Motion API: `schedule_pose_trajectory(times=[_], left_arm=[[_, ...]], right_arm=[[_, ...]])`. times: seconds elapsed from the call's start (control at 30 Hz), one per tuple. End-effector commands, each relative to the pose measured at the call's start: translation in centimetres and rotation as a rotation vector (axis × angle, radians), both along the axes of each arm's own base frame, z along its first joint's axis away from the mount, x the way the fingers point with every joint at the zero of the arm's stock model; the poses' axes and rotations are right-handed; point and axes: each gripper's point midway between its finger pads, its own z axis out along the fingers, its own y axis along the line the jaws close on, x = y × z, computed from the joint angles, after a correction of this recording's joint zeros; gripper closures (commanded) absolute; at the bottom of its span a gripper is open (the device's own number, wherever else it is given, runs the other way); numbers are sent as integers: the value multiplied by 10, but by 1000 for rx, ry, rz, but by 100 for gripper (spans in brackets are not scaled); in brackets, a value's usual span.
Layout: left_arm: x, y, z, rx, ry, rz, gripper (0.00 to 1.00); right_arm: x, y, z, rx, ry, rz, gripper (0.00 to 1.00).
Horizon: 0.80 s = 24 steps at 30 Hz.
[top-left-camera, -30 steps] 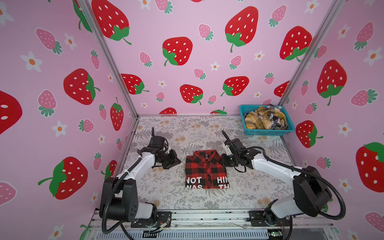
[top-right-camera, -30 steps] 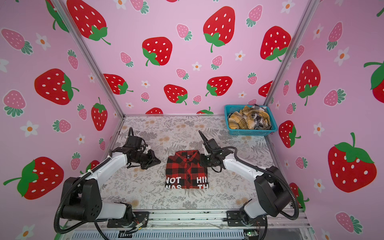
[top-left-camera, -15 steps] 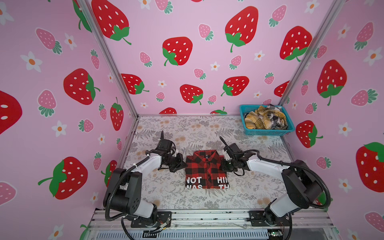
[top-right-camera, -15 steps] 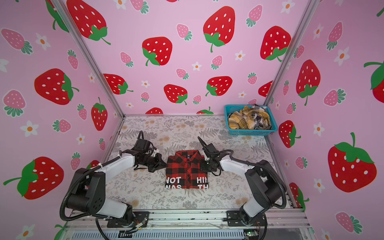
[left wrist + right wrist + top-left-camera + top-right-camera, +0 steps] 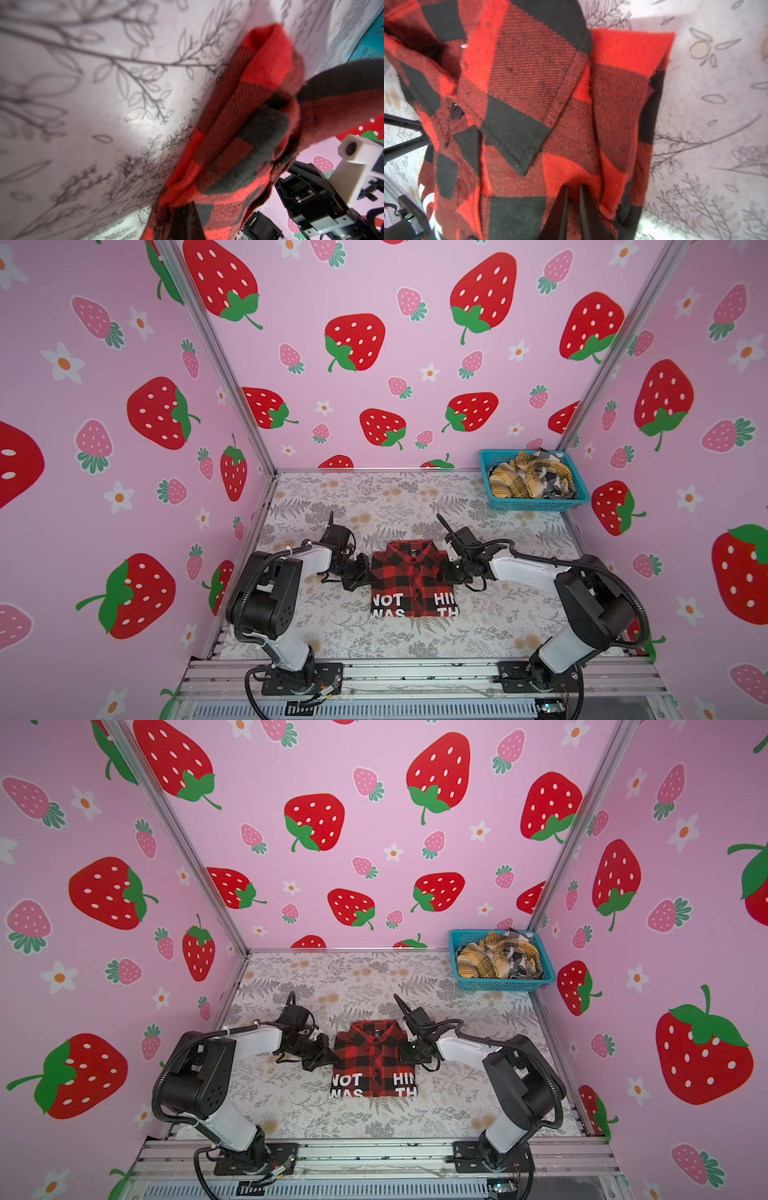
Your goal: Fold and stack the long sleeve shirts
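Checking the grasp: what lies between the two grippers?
The folded red-and-black shirt, in both top views; the left gripper and right gripper pinch its opposite side edges.

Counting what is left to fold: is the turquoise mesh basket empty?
No, a mustard-yellow plaid shirt and a black-and-white plaid shirt lie crumpled inside the turquoise mesh basket in both top views.

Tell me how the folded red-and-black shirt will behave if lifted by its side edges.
Likely floppy: the red-and-black shirt is soft flannel, bunching where the left gripper pinches its edge, so the middle should sag. Probably grippy rather than slippery, given its fuzzy weave. The loosely folded layers may slip open.
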Motion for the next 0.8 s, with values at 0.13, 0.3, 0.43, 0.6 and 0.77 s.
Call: schedule_pose_trajectory(times=[0.13,0.3,0.43,0.6,0.77], left_arm=[[4,21,29,116,-83,14,96],[13,40,53,158,-177,66,95],[20,58,73,217,-297,113,91],[13,68,78,257,-362,112,76],[8,45,72,0,-312,116,64]], right_arm=[[9,-4,12,-47,-54,19,77],[10,-2,29,-14,-90,25,69],[10,-4,38,-5,-112,24,65],[13,-7,42,-10,-139,18,63],[16,-11,46,-11,-155,-1,63]])
